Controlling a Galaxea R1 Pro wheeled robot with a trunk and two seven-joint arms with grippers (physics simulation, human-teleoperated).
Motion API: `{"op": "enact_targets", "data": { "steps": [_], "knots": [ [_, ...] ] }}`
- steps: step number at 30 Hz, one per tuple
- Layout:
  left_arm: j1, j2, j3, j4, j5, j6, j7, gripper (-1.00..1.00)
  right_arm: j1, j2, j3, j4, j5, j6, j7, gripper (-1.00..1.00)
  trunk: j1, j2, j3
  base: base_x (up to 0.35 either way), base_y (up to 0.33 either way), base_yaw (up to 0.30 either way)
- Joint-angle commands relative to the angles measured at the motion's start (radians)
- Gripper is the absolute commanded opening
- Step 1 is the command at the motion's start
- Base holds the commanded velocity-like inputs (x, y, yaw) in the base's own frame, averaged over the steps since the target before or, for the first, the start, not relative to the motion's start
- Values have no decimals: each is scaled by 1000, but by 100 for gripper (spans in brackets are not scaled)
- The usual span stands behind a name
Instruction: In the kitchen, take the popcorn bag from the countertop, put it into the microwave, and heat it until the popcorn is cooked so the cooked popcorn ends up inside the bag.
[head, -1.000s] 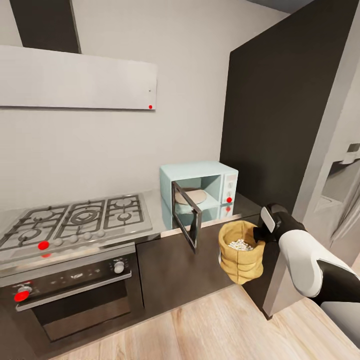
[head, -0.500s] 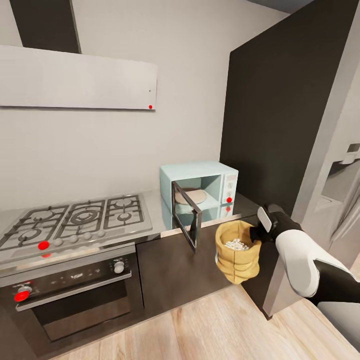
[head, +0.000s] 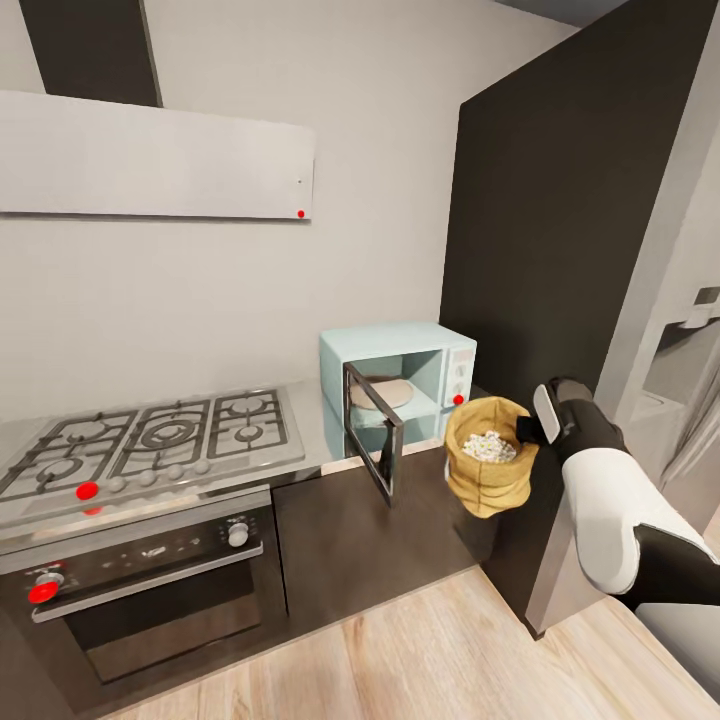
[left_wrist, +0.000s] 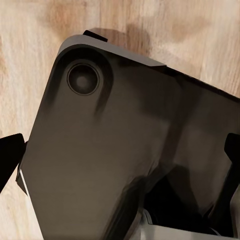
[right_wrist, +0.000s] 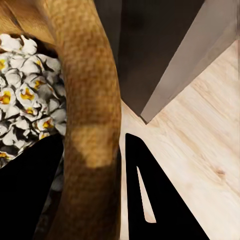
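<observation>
The tan popcorn bag (head: 488, 470) hangs in the air just right of the microwave's open door, level with the countertop (head: 316, 428). Whitish popcorn (head: 489, 446) fills its mouth. My right gripper (head: 526, 431) is shut on the bag's rolled rim from the right. In the right wrist view, black fingers (right_wrist: 150, 195) clamp the rim (right_wrist: 92, 105) with the popcorn (right_wrist: 25, 100) beside it. The mint-blue microwave (head: 398, 345) stands on the countertop with its dark glass door (head: 375, 432) swung out; a round plate (head: 385, 391) lies inside. My left gripper (left_wrist: 120, 160) hangs open over the robot's dark base.
A gas hob (head: 150, 438) and a steel oven (head: 150, 570) sit left of the microwave, under a range hood (head: 150, 155). A tall dark cabinet (head: 560, 220) rises directly right of the microwave, close to my right arm. Wooden floor (head: 400, 650) lies below.
My right gripper has lifted the bag up and a little to the right, from in front of the lower cabinet fronts to the height of the microwave's opening.
</observation>
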Motion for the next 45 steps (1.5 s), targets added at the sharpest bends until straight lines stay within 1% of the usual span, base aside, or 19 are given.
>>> {"op": "enact_targets", "data": {
  "steps": [1,3,5,7,9,13,15,17,19,21,24,26,36,41,45],
  "knots": [
    [0,0,1,-2,4,-1,1,100,-1,2,-1,-2,9,4,5,-100,0,-1,-1,0,0,0],
    [0,0,1,-2,4,-1,1,100,1,2,3,6,8,4,4,-100,0,-1,-1,0,0,0],
    [0,0,1,-2,4,-1,1,100,-13,2,4,11,6,4,3,-100,0,-1,-1,0,0,0],
    [0,0,1,-2,4,-1,1,100,-55,3,4,25,5,4,2,-100,0,-1,-1,0,0,0],
    [0,0,1,-3,4,-1,1,100,-109,4,4,67,5,4,2,-100,0,-1,-1,0,0,0],
    [0,0,1,-2,4,-1,1,100,-181,5,2,130,4,4,1,-100,0,-1,-1,0,0,0],
    [0,0,1,-3,4,-1,1,100,-203,6,2,154,3,4,0,-100,0,-1,-1,0,0,0],
    [0,0,1,-3,4,-1,1,100,-241,8,1,200,3,4,0,-100,0,-1,-1,0,0,0],
    [0,0,1,-2,3,-1,1,100,-280,24,1,231,3,4,0,-100,0,-1,-1,0,0,0],
    [0,0,1,-2,3,-1,1,100,-306,38,1,243,3,4,-1,-100,0,-1,-1,0,0,0],
    [0,0,1,-2,4,-1,1,100,-316,68,-2,267,2,4,0,-100,0,-1,-1,0,0,0],
    [0,0,1,-2,3,-1,1,100,-318,78,-7,271,1,4,0,-100,0,-1,-1,0,0,0],
    [0,0,1,-1,3,-1,1,100,-312,79,-9,278,-7,4,6,-100,0,-1,-1,0,0,0],
    [0,0,1,-1,3,-1,1,100,-308,82,-9,372,-7,4,6,-100,0,-1,-1,0,0,0],
    [0,0,1,-2,3,-1,1,100,-309,81,-9,391,-6,4,8,-100,0,-1,-1,0,0,0]
  ]
}}
